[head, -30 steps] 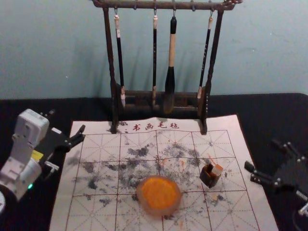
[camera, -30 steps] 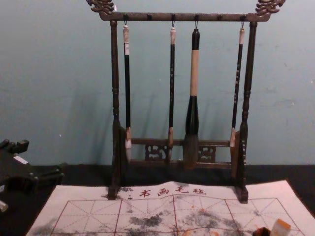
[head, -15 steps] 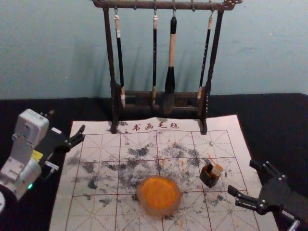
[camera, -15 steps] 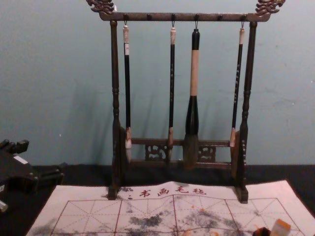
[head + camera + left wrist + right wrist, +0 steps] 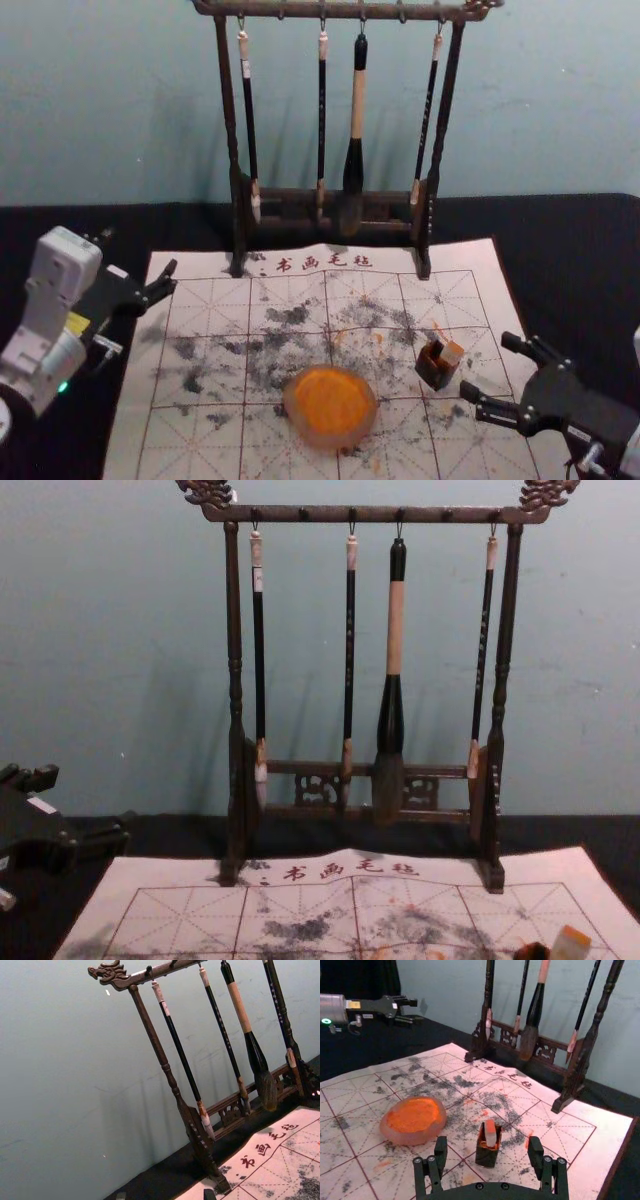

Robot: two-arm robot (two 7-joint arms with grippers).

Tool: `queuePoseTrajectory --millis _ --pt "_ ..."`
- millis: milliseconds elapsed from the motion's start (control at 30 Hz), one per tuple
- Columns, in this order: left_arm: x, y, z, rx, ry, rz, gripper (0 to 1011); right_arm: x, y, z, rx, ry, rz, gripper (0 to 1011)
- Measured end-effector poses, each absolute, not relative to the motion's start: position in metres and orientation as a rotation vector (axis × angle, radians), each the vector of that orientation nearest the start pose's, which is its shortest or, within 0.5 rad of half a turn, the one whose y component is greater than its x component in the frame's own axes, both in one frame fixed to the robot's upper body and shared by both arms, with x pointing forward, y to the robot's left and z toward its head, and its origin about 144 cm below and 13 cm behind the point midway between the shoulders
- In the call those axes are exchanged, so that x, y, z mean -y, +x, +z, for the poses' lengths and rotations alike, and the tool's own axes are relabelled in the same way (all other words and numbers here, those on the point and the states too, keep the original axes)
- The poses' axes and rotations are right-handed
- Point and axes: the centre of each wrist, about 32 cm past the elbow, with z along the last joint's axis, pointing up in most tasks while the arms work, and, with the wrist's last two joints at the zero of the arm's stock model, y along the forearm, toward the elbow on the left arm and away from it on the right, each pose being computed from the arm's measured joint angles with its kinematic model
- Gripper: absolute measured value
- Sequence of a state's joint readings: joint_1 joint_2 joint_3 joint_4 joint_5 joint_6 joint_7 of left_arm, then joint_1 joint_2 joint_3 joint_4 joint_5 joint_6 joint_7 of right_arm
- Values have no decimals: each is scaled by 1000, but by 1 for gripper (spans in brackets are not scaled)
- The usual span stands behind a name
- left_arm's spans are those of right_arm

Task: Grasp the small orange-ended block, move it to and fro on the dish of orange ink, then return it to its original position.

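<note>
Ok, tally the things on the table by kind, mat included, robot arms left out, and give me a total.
Hanging brushes: 4
Brush rack: 1
Ink dish: 1
Small dark box: 1
Orange-ended block: 1
Mat: 1
Total: 9

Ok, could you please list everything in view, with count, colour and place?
Block: one, white with orange end, standing in the box
Box: one, brown, on the mat, right of the dish
Dish: one, pale, on the mat
Ink: one patch, orange, in the dish
Mat: one, white, red-lined, on the table
Rack: one, dark brown, mat's far edge
Brushes: four, mostly black, hanging from the rack
Table: one, black, under the mat
Wall: one, blue-grey, behind
Left tool: one, black, mat's left side
Right tool: one, black, right of the box
</note>
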State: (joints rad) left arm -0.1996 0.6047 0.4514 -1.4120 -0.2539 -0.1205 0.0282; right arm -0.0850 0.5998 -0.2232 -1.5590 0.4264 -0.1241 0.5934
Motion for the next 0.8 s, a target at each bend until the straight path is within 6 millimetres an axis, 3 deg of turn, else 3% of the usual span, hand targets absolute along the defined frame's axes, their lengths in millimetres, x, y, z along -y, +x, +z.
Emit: queuePoseTrajectory --millis 400,800 --pt "-310 489 1140 285 304 1248 1001 334 453 1119 -72 -177 -765 1000" --pt "-310 489 1140 285 304 1248 1001 325 466 1115 -82 -186 -753 1000"
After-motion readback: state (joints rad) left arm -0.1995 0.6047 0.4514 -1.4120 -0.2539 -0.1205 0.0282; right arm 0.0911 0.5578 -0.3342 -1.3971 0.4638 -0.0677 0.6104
